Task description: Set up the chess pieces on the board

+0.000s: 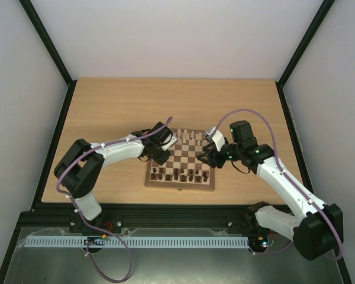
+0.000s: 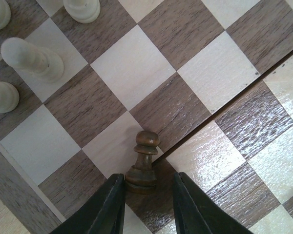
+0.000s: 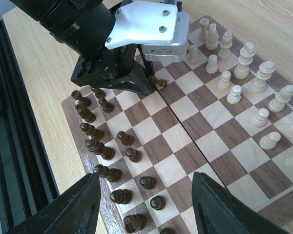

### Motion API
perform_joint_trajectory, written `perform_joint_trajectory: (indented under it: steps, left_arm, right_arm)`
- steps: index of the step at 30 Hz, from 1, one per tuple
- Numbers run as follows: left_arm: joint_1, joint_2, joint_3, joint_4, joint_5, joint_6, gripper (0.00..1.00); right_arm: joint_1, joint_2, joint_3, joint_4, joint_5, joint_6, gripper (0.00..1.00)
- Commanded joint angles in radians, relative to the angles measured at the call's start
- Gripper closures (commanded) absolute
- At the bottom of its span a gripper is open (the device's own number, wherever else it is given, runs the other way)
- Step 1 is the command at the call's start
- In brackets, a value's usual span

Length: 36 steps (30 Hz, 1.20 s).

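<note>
The board [image 1: 180, 186] lies mid-table, with dark chess pieces [image 3: 101, 150] along its near side and pale ones [image 3: 244, 61] along the far side. In the left wrist view, a dark pawn [image 2: 143, 163] lies on its side across a dark and a light square near the board's centre seam. My left gripper [image 2: 147, 187] straddles it: the left finger touches its base, and a gap shows on the right finger's side. My right gripper [image 3: 145, 195] hovers wide open over the board's dark-piece side, holding nothing. From there I see the left gripper [image 3: 149, 83] low on the board at its left edge.
Several pale pieces [image 2: 31, 58] stand just beyond the left gripper near the board's edge. Bare wooden table [image 1: 118, 106] surrounds the board. Black frame posts [image 1: 47, 41] and a rail along the near edge bound the workspace.
</note>
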Motion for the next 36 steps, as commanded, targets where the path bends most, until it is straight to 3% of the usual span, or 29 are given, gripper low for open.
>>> perform_joint_trajectory:
  steps: [1,12,20,29,36]
  left_arm:
    - [-0.004,0.047,0.01,-0.005,-0.006,-0.01,0.71]
    - [-0.004,0.021,0.005,0.024,0.034,-0.009,0.82]
    - [-0.004,-0.098,-0.036,0.052,0.055,-0.048,0.84]
    - [-0.009,-0.399,-0.215,0.26,0.204,-0.103,0.84]
    - [-0.012,-0.473,-0.241,0.322,0.251,-0.082,0.83]
  right_arm:
    - [0.003,0.003,-0.014,-0.023,-0.011,-0.013,0.48]
    - [0.003,0.003,-0.012,-0.018,-0.012,0.001,0.48]
    - [0.003,0.11,0.093,-0.03,-0.02,0.139,0.49]
    - [0.0,0.396,0.385,-0.245,-0.248,0.26,0.51]
    - [0.006,0.574,0.508,-0.306,-0.426,0.289,0.56]
